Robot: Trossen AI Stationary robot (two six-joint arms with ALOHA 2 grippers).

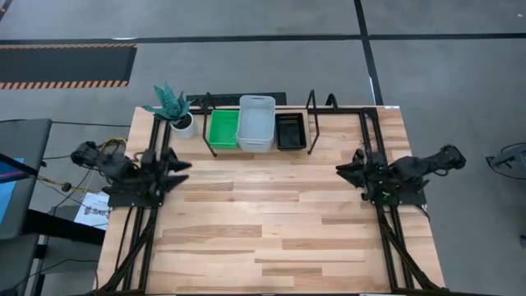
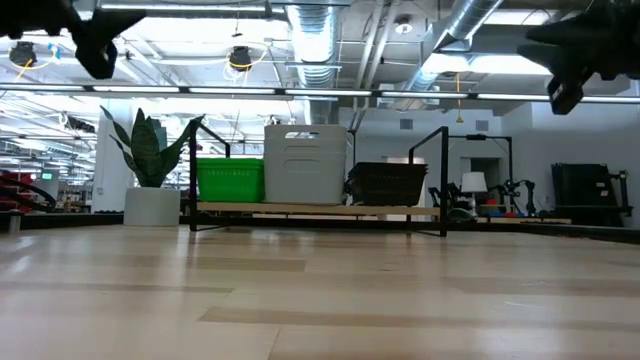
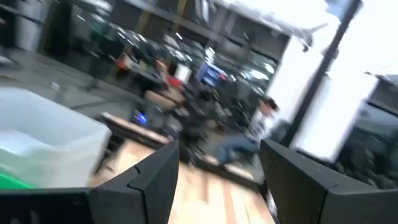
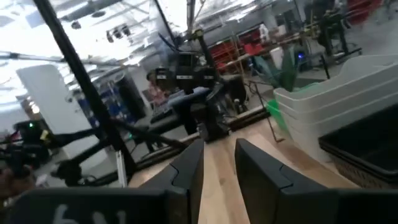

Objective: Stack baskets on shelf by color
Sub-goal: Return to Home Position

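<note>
Left gripper (image 1: 182, 167), fingers wide apart, and right gripper (image 1: 342, 171), fingers slightly apart, both empty, hang over the tabletop (image 1: 271, 222) in front of the shelf (image 2: 300, 208); on the shelf, green baskets (image 1: 223, 129) left, white baskets (image 1: 256, 123) middle, black baskets (image 1: 290, 131) right

On the shelf (image 2: 310, 209), a light board on a black wire frame, three upright stacks stand in a row: bright green baskets (image 1: 223, 129) toward its left end, taller translucent white baskets (image 1: 256, 123) at its middle, black mesh baskets (image 1: 290, 131) toward its right end.
</note>
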